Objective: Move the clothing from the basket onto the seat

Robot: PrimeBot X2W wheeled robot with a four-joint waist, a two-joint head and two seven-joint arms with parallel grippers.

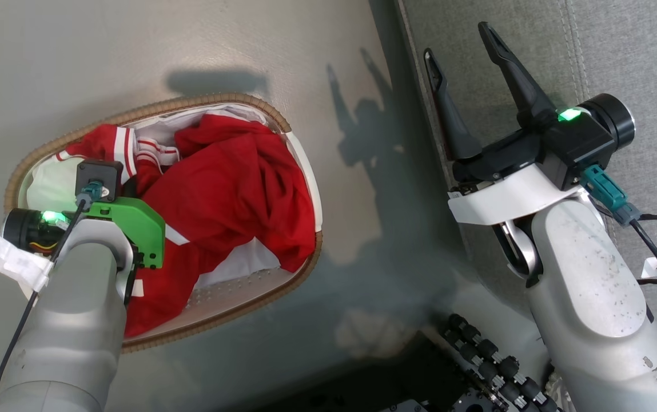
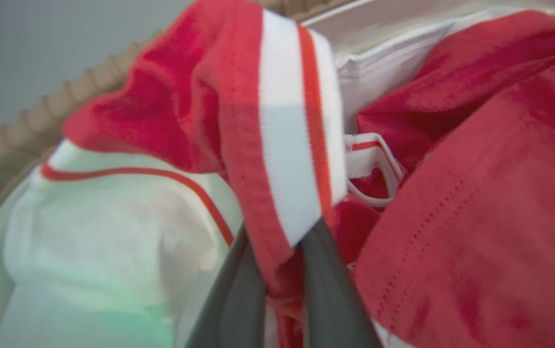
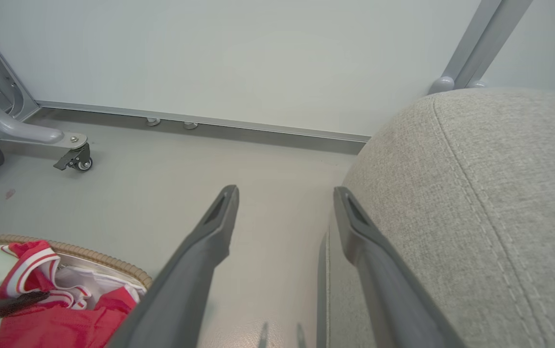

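Head view: the basket (image 1: 191, 103), oval with a brown woven rim, stands on the pale floor (image 1: 76, 57) at the left. The clothing (image 1: 231, 189) lies heaped inside it, red folds over the white liner (image 1: 242, 263), and none of it is on the sofa (image 1: 620, 51). The left arm (image 1: 76, 297) reaches down into the basket's near left end, and its wrist hides the fingers below. The right gripper (image 1: 457, 41) hangs over the sofa's left edge, jaws spread wide with nothing between them.

Left wrist view: the left gripper (image 2: 281, 241) has its two dark fingers closed on a fold of the jersey (image 2: 185, 111), pinching red cloth just under the red-and-white striped trim (image 2: 291, 135). A white sleeve (image 2: 103, 227) lies to the left and a plain darker red garment (image 2: 490, 193) to the right. The picture is blurred.

Right wrist view: the right gripper's fingers stand apart and empty, one over the floor, the other over the grey sofa's rounded edge. The basket with its red clothing sits at the lower left, well apart from the sofa
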